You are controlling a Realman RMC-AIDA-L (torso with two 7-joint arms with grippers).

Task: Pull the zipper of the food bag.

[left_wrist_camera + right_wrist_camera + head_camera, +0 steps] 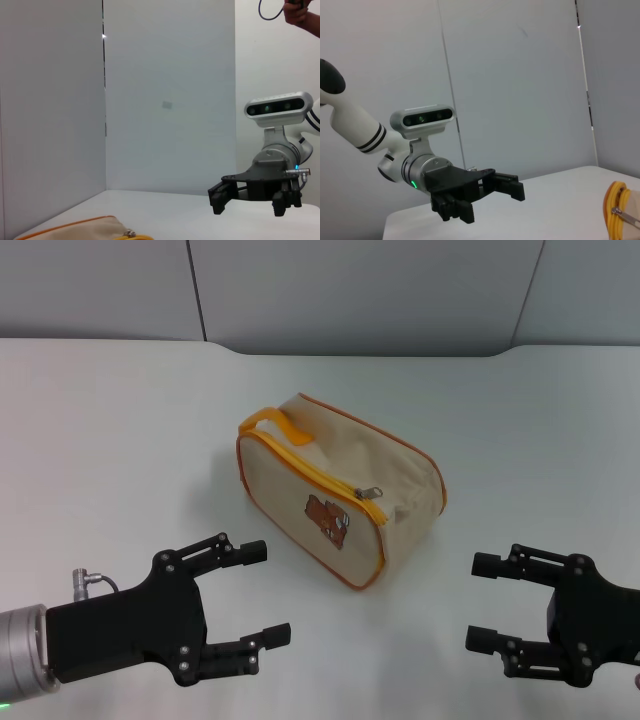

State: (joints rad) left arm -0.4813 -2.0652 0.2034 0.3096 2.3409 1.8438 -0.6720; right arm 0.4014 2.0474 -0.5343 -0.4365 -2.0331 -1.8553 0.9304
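The food bag (335, 485) is a boxy beige pouch with orange piping, lying on the white table in the middle of the head view. Its orange loop handle (276, 424) is at the far left end and a brown bear patch (328, 518) faces me. The orange-yellow zipper (315, 472) runs along its top, with the silver pull tab (370, 492) near the right end. My left gripper (262, 593) is open, near and to the left of the bag. My right gripper (482, 602) is open, near and to the right. Neither touches the bag.
The white table (110, 440) ends at a grey panelled wall (360, 290) behind. The left wrist view shows the bag's top edge (85, 229) and my right gripper (248, 196) across the table. The right wrist view shows the left gripper (485, 192) and the zipper end (616, 207).
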